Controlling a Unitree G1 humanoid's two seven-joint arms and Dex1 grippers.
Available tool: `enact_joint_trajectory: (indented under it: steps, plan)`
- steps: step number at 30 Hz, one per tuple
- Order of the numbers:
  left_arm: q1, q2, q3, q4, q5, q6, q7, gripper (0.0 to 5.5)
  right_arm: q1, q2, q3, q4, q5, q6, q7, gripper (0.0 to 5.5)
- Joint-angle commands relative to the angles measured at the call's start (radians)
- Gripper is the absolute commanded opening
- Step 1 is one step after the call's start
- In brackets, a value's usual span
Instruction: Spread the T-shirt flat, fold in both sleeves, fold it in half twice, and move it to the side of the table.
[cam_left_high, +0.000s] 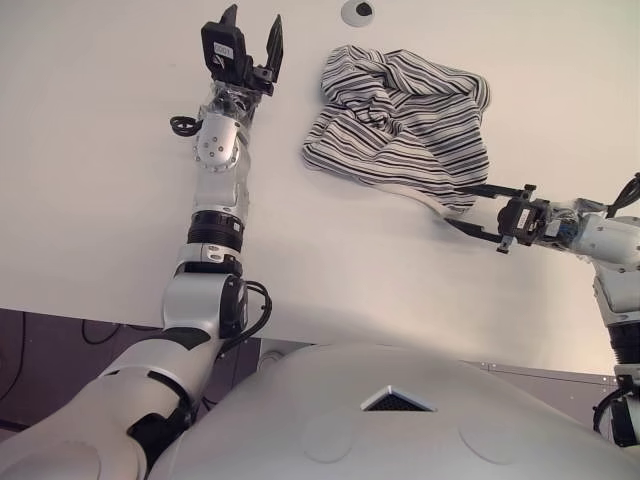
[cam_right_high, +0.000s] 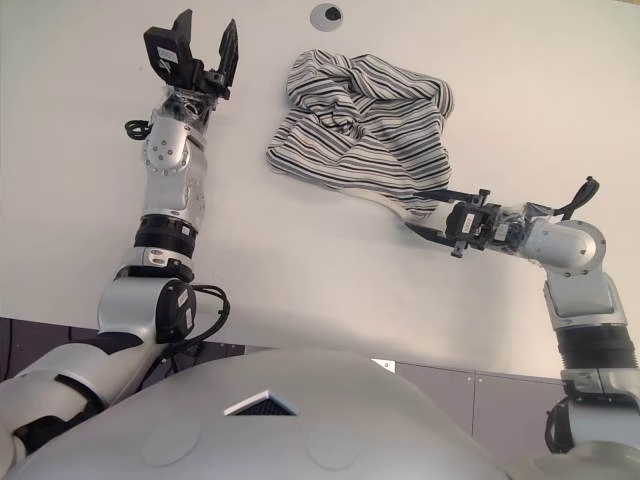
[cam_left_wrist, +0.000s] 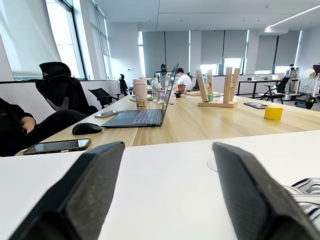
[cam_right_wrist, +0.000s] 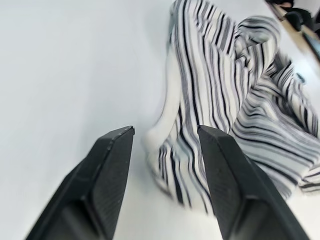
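The T-shirt (cam_left_high: 400, 125), black-and-white striped, lies crumpled in a heap on the white table (cam_left_high: 100, 200), towards the far side. My left gripper (cam_left_high: 250, 28) is open to the left of the heap, apart from it, with nothing between its fingers; in the left wrist view a corner of the T-shirt (cam_left_wrist: 306, 192) shows beside that gripper (cam_left_wrist: 167, 147). My right gripper (cam_left_high: 458, 208) is open at the heap's near right edge. In the right wrist view the white hem of the T-shirt (cam_right_wrist: 165, 125) reaches into the gap between the right gripper's (cam_right_wrist: 165, 132) fingers.
A round cable hole (cam_left_high: 357, 12) sits in the table just beyond the shirt. The table's near edge (cam_left_high: 330, 335) runs close to my body. Bare table surface lies left of and in front of the heap.
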Motion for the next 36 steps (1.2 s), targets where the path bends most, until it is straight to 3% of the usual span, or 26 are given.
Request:
enact_joint_trajectory:
  steps: [1,3,16,18,21,26,33,36]
  plan:
    - [0.015,-0.004,-0.006,-0.016,0.005,0.016,0.006,3.2,-0.017,-0.03,0.002,0.047,-0.08,-0.055,-0.018,2.33]
    - [0.017,-0.006,-0.006,-0.017,0.005,0.018,0.007,3.2,-0.039,-0.026,0.005,0.078,-0.125,-0.083,-0.038,2.33]
    - [0.033,-0.008,-0.007,-0.028,0.003,0.032,0.002,3.24,-0.057,-0.001,0.05,0.133,-0.214,-0.143,-0.12,0.09]
    - [0.037,-0.01,-0.008,-0.028,0.005,0.03,0.005,3.24,-0.065,0.011,0.049,0.135,-0.209,-0.136,-0.131,0.04]
    - [0.047,0.024,-0.011,-0.05,-0.001,0.02,-0.045,3.24,-0.074,0.082,-0.018,-0.029,0.041,0.068,-0.145,0.04]
    - [0.067,0.079,0.042,-0.142,-0.168,0.062,-0.251,3.24,-0.356,0.163,-0.147,-0.198,0.428,0.459,-0.26,0.04]
    - [0.082,0.077,0.017,-0.332,-0.263,0.188,-0.362,3.24,-0.55,0.204,-0.161,-0.223,0.484,0.722,-0.392,0.04]
    - [0.167,0.126,-0.09,-0.48,-0.195,0.238,-0.437,3.24,-0.589,0.213,-0.157,-0.212,0.464,0.777,-0.414,0.04]
